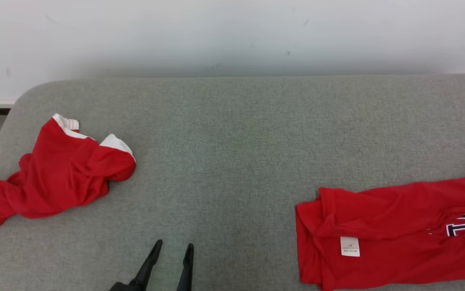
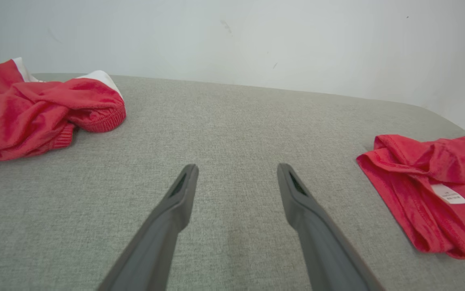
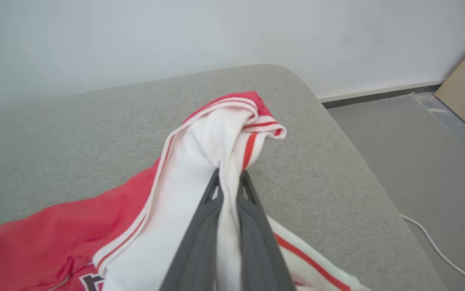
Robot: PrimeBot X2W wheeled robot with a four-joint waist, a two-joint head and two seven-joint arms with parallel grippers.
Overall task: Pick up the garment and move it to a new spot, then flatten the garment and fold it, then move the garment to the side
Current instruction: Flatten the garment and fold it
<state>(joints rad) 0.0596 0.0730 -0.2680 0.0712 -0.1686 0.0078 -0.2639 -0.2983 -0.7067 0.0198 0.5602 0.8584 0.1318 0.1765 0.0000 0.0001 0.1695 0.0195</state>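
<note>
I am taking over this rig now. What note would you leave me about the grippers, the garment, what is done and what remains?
Left gripper: open, empty, over the bare grey cushion.
Right gripper: shut on a white part of the red garment, which lies at the cushion's right end.
Second red garment: crumpled at the left end, no gripper on it.
Done: grasp made.
Left: lift, move to a new spot, flatten, fold, set aside.
</note>
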